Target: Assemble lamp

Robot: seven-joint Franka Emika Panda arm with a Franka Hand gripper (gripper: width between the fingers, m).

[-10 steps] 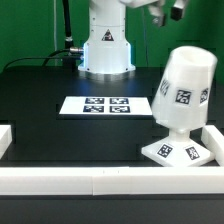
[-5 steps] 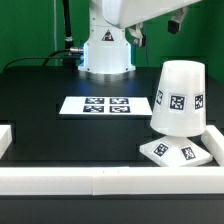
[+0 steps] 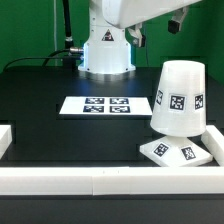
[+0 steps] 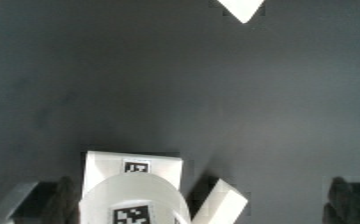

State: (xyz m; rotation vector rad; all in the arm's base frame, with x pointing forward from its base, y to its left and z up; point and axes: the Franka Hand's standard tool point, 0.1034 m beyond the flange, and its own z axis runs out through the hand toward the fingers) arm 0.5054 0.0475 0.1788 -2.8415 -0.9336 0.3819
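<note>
One lamp stood on the black surface (image 3: 40,90), near the front corner on the exterior view's right, close beside the white rail (image 3: 100,181) that edged the front. Two of its parts showed plainly in the exterior view: one tapered shade (image 3: 178,96), wide end down, sitting upright over one flat square base (image 3: 175,152). The bulb could not be made out there (the shade covered whatever lay beneath it). Three square tags were visible on the shade's side and two more on the base's front face. Toward the middle of the surface lay one marker board (image 3: 103,105), flat, carrying four tags in two rows and well apart from the lamp. At the back edge stood the arm's white pedestal (image 3: 106,50), with one black cable (image 3: 40,58) trailing off toward the exterior view's left. The claw (image 3: 178,22) hung high near the top of that view, above the lamp and touching nothing; both fingers showed, spread wide open. In the wrist view the shade (image 4: 136,198) appeared from above with the base (image 4: 132,160) peeking out behind it, and two dark, blurred fingers (image 4: 31,200) stood at either side, apart from the lamp and holding nothing.
</note>
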